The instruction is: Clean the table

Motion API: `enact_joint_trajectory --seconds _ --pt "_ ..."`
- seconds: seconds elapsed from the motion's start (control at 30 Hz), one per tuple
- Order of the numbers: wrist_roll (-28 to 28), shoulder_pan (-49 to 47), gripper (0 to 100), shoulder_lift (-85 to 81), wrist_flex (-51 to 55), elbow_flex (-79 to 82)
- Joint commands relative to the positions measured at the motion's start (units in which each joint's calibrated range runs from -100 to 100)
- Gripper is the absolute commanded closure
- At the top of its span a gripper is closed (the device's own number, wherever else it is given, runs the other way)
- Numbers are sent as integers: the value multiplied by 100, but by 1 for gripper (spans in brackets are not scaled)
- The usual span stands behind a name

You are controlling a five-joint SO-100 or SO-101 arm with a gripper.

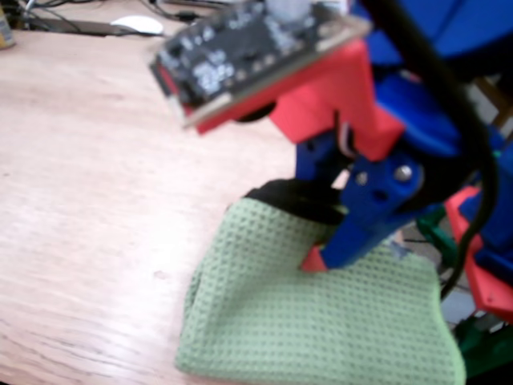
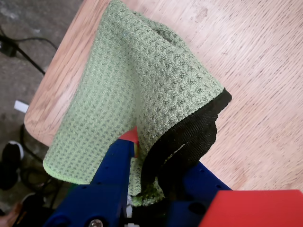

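The wooden table (image 1: pixel 96 160) is a light reddish-brown top with visible grain; it also fills the upper right of the wrist view (image 2: pixel 265 71). A green waffle-weave cloth (image 1: pixel 321 321) with a black edge lies folded at the table's near right. My blue gripper (image 1: pixel 317 253) with red fingertips is shut on the cloth's black-edged end and presses down on it. In the wrist view the gripper (image 2: pixel 142 151) pinches the cloth (image 2: pixel 137 80), which bulges up ahead of the fingers near the table's rounded corner.
A white mouse (image 1: pixel 138 24) and dark cables lie at the table's far edge. The wrist's circuit board (image 1: pixel 240 56) hangs over the middle. Red and green parts (image 1: pixel 481 281) stand at the right. In the wrist view, grey floor with cables (image 2: pixel 19 47) lies past the table corner.
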Motion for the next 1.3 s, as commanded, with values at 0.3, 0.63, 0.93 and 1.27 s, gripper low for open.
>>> enact_joint_trajectory --seconds 0.3,0.63,0.93,1.27 --pt "49 117 80 -94 113 20" --pt "63 1352 66 -214 129 -102" --pt "249 1487 67 -1810 162 -93" --pt "-513 2350 100 -4623 253 643"
